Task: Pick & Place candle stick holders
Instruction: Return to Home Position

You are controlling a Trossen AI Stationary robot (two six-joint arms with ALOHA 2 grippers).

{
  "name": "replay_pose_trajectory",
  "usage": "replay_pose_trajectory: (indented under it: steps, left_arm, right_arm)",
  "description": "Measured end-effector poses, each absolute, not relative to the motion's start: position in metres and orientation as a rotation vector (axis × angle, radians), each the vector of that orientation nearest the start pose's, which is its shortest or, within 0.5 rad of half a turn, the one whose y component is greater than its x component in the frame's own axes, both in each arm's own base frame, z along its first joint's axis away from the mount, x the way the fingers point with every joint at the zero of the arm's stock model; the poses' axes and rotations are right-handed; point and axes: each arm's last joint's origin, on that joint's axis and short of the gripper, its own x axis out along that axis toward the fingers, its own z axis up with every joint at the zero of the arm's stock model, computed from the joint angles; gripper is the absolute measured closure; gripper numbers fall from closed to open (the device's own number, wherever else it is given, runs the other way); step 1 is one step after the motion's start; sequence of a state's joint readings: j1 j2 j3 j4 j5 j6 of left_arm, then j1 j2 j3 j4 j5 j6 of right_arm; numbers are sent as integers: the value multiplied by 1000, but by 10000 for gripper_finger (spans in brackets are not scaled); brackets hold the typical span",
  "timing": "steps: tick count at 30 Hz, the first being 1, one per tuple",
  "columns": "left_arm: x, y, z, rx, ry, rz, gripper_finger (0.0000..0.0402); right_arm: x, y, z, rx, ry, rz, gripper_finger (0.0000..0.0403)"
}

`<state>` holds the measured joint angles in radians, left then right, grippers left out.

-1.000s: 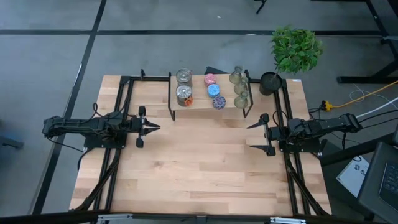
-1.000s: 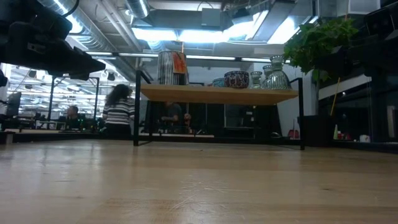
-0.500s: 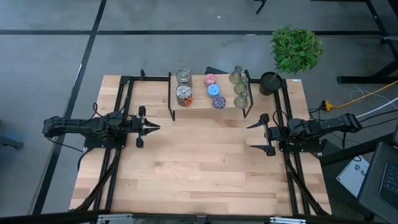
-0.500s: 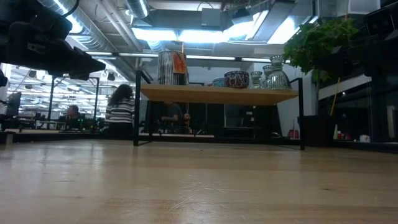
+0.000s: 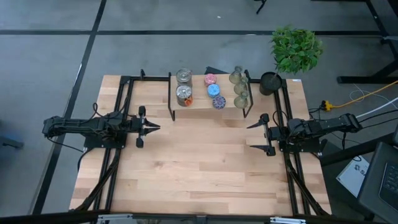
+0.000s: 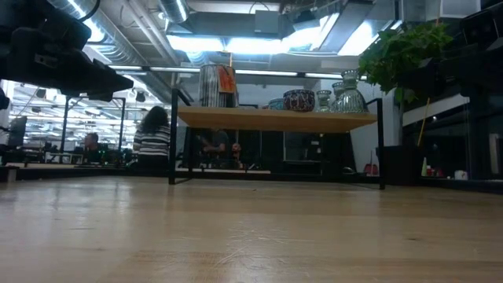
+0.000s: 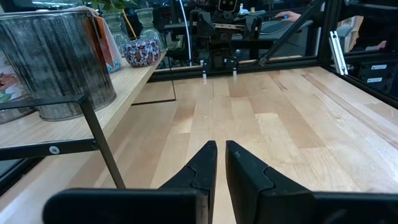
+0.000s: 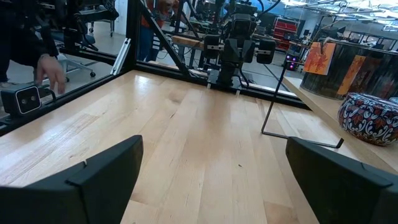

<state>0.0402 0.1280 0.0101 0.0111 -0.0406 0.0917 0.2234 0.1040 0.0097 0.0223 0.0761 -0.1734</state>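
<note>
Pale wood fills the butcher-block table [image 5: 199, 168] where we see a small wooden shelf on black legs [image 5: 198, 99] at upper centre. On it stand two silvery tin holders [image 5: 184, 93] at left, a pink cup [image 5: 211, 79], a blue cup [image 5: 214, 89] and a purple-speckled cup [image 5: 218, 102] in the middle, and three olive-green glass holders [image 5: 240, 89] at right. The left gripper [image 5: 152, 127] sits centre-left with fingers together. The right gripper [image 5: 249, 137] sits centre-right with fingers spread apart.

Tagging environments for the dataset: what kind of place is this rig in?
Probably an open-plan robotics lab or workshop: exposed ceiling ducts and strip lights overhead, people in the room behind, and a metal-framed wooden table.
</note>
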Motion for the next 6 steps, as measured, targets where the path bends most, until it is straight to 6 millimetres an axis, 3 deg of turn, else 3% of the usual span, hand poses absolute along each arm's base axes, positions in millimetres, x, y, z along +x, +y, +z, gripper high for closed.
replay_pose_trajectory:
  steps: [6]
  left_arm:
    - [105, 5, 158, 92, 110, 76, 371]
  right_arm:
    - [101, 21, 161, -184, 59, 153, 5]
